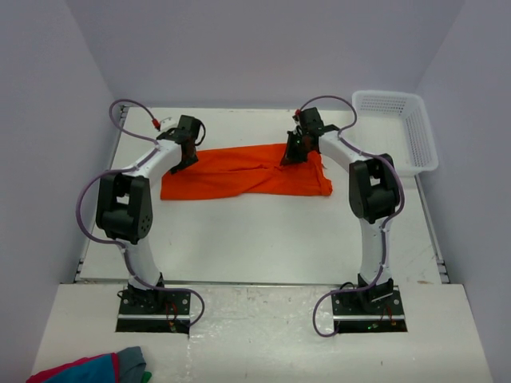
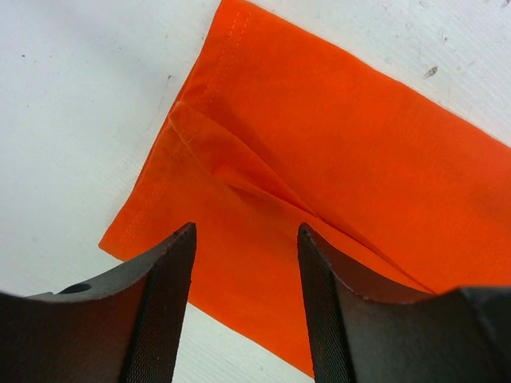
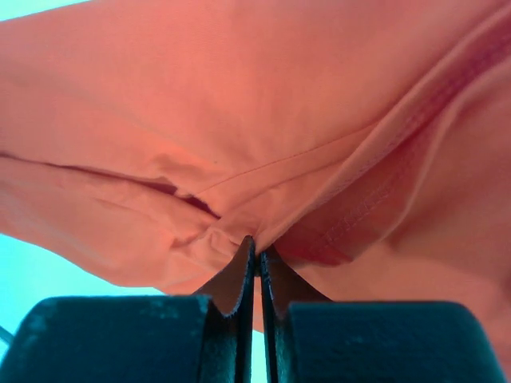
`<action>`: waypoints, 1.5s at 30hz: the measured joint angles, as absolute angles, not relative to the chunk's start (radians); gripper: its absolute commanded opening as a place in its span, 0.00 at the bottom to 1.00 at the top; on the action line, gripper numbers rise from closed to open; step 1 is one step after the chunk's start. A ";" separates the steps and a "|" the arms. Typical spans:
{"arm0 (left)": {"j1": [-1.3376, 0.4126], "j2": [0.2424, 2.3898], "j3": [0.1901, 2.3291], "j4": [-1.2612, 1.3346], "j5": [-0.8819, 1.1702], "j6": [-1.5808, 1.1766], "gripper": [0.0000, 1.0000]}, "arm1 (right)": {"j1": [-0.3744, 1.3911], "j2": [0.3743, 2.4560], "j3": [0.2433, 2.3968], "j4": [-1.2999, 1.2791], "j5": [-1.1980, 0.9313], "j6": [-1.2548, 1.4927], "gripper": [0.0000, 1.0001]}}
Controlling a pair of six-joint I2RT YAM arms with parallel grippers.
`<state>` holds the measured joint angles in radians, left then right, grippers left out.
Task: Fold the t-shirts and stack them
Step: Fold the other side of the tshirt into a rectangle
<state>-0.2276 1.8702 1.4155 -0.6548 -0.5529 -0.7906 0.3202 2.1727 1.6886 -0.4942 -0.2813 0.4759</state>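
- Right claw [image 3: 257, 244] was clamped on the orange shirt [image 1: 239, 177].
- Left claw [image 2: 246, 233] gaped apart, orange shirt just beyond it.
- Seemed half-folded; stacking wasn't done.

The t-shirt [image 1: 239, 177] lies on the table [image 1: 263, 239], basket [image 1: 421, 132] far right.

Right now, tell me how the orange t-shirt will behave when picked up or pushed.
Probably floppy: the orange t-shirt bunches and drapes in soft folds around the shut right gripper. Likely light, since a small pinch gathers the thin cloth. Pushed, it would likely wrinkle rather than slide whole: loose creases show below the open left gripper.
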 measured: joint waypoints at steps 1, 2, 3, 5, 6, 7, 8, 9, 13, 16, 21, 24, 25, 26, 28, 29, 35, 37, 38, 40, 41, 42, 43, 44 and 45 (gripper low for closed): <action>-0.228 1.872 1.415 -0.653 -0.553 -0.790 0.55 | 0.323 2.173 1.701 -0.503 -0.283 0.472 0.00; -0.228 1.874 1.415 -0.652 -0.553 -0.789 0.55 | 0.325 2.178 1.724 -0.513 -0.284 0.468 0.00; -0.228 1.875 1.415 -0.651 -0.553 -0.789 0.55 | 0.327 2.184 1.751 -0.518 -0.286 0.464 0.00; -0.228 1.877 1.411 -0.651 -0.553 -0.788 0.55 | 0.329 2.208 1.826 -0.533 -0.294 0.452 0.00; -0.228 1.877 1.411 -0.651 -0.553 -0.788 0.55 | 0.330 2.225 1.872 -0.540 -0.303 0.445 0.00; -0.228 1.879 1.411 -0.650 -0.553 -0.788 0.55 | 0.332 2.243 1.917 -0.546 -0.310 0.438 0.01; -0.228 1.879 1.410 -0.649 -0.553 -0.785 0.55 | 0.333 2.260 1.953 -0.551 -0.317 0.429 0.14; -0.228 1.881 1.410 -0.649 -0.553 -0.783 0.55 | 0.333 2.280 1.994 -0.559 -0.332 0.422 0.29; -0.228 1.884 1.410 -0.645 -0.544 -0.774 0.55 | 0.334 2.448 2.259 -0.606 -0.381 0.360 0.90; -0.232 1.885 1.410 -0.636 -0.520 -0.765 0.54 | 0.334 2.528 2.341 -0.607 -0.372 0.299 0.99; -0.269 1.874 1.369 -0.585 -0.498 -0.748 0.54 | 0.342 2.342 1.941 -0.528 -0.279 0.257 0.99; -0.310 1.852 1.346 -0.567 -0.463 -0.725 0.50 | 0.352 2.149 1.706 -0.499 -0.215 0.272 0.99; -0.326 1.845 1.346 -0.555 -0.455 -0.712 0.50 | 0.355 2.078 1.635 -0.481 -0.189 0.277 0.99; -0.348 1.837 1.346 -0.537 -0.446 -0.696 0.50 | 0.360 1.999 1.567 -0.470 -0.161 0.281 0.99; -0.399 1.823 1.351 -0.504 -0.430 -0.665 0.50 | 0.367 1.868 1.469 -0.440 -0.094 0.292 0.99; -0.429 1.818 1.354 -0.481 -0.421 -0.650 0.51 | 0.371 1.814 1.434 -0.429 -0.062 0.294 0.99; -0.534 1.834 1.409 -0.401 -0.281 -0.567 0.50 | 0.373 1.771 1.399 -0.447 0.134 0.336 0.98; -0.535 1.878 1.467 -0.374 -0.202 -0.535 0.49 | 0.372 1.788 1.380 -0.465 0.191 0.366 0.95; -0.535 1.912 1.501 -0.354 -0.150 -0.519 0.48 | 0.372 1.792 1.364 -0.479 0.219 0.383 0.94; -0.535 1.975 1.556 -0.318 -0.060 -0.493 0.47 | 0.372 1.793 1.330 -0.506 0.262 0.418 0.89; -0.535 2.006 1.571 -0.290 -0.009 -0.485 0.47 | 0.372 1.793 1.313 -0.523 0.283 0.434 0.86; -0.537 2.029 1.576 -0.266 0.033 -0.478 0.47 | 0.372 1.793 1.300 -0.535 0.301 0.447 0.83; -0.538 2.048 1.576 -0.244 0.078 -0.477 0.47 | 0.372 1.793 1.288 -0.545 0.318 0.459 0.79; -0.539 2.067 1.576 -0.226 0.119 -0.476 0.47 | 0.372 1.793 1.279 -0.558 0.334 0.471 0.79; -0.540 2.088 1.579 -0.207 0.159 -0.476 0.47 | 0.372 1.793 1.269 -0.563 0.349 0.480 0.78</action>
